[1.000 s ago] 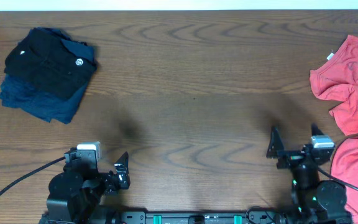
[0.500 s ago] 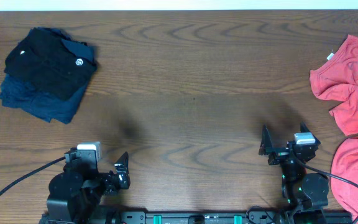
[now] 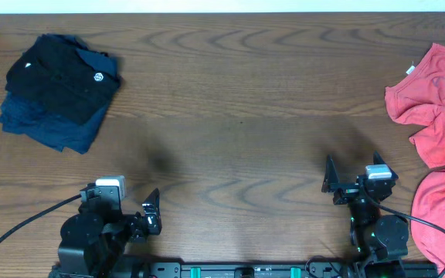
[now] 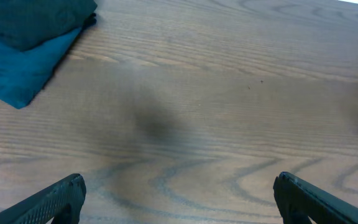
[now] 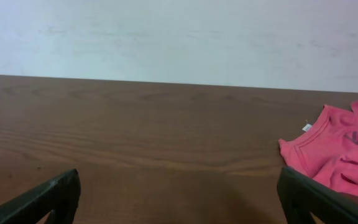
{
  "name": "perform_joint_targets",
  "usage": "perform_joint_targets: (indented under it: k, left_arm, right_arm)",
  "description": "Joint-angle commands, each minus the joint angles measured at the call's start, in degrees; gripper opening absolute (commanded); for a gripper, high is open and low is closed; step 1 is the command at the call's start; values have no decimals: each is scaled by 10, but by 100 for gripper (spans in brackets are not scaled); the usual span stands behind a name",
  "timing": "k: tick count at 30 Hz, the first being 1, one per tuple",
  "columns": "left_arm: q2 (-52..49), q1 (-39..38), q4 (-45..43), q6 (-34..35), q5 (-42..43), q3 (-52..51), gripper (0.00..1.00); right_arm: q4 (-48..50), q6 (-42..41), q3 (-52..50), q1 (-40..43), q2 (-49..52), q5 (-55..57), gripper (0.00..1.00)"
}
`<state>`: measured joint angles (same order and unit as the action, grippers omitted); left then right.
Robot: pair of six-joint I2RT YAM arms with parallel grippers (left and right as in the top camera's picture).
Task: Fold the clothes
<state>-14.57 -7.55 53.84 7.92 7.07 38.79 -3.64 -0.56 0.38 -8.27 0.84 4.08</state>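
Overhead, a folded black fabric shirt (image 3: 62,73) tops a folded navy-blue garment (image 3: 45,127) at the brown wooden counter's (image 3: 238,100) far-left corner, crumpled coral-red shirts (image 3: 435,100) lying unfolded at its right edge; wrist views show left gripper (image 4: 179,199) and right gripper (image 5: 179,199) spread, empty, above the counter.
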Motion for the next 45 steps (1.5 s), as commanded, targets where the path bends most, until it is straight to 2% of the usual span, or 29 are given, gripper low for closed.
perform_joint_targets:
  k: [1,7,16,23,30,39,45]
  left_arm:
    - [2,1,2,7,-5,-3,98]
    - [2,1,2,7,-6,-3,98]
    - [14,2,12,-10,-65,-7,98]
    - [52,25,-7,-12,-80,-70,98]
    - [140,40,-185,-15,-82,-206,98]
    - [145,40,-478,-14,-78,-353,98]
    - [145,40,-501,-14,-78,-386,98]
  right_arm:
    - [-2,10,-1,1,-1,-2,99]
    - [-2,10,-1,1,-1,-2,99]
    - [-2,10,-1,1,-1,-2,99]
    - [-2,10,-1,1,-1,-2,99]
    - [-2,10,-1,1,-1,-2,99]
    - [-2,10,-1,1,-1,-2,99]
    - [-2,10,-1,1,-1,-2,99]
